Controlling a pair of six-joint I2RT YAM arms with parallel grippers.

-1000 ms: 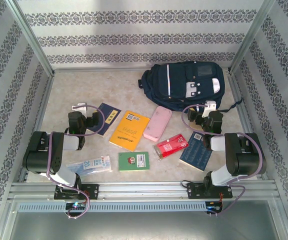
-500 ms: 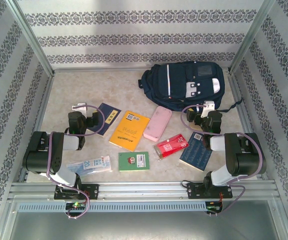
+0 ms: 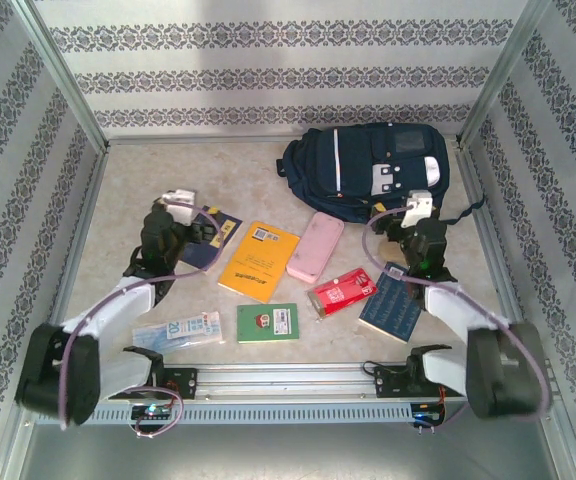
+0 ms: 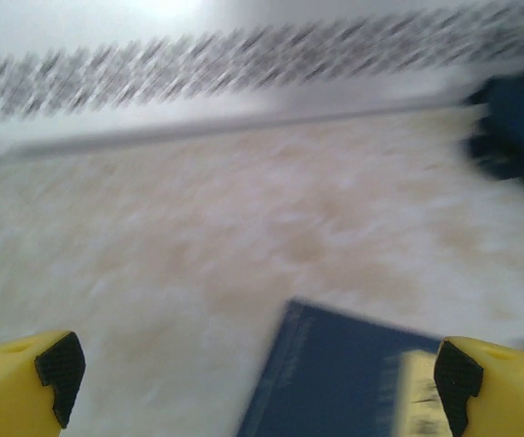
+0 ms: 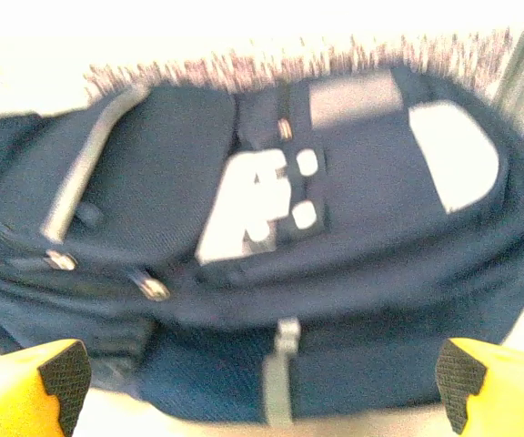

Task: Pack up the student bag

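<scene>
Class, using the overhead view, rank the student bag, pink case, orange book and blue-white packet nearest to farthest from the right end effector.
1. student bag, just ahead of the right end effector
2. pink case, centre
3. orange book, left of centre
4. blue-white packet, near left edge

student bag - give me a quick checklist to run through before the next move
1. Left gripper open, holding nothing: ok.
2. Right gripper open, holding nothing: ok.
3. Right gripper faces the large navy-blue fabric student bag: ok.
4. Bag's main compartment unzipped: cannot tell; the right wrist view is blurred and no open mouth shows.
5. Flat dark blue book with a yellow strip lies on the beige marbled table below the left gripper: ok.
6. Orange-yellow book and pink oblong pencil case packed: not ok, both lie on the table.
</scene>
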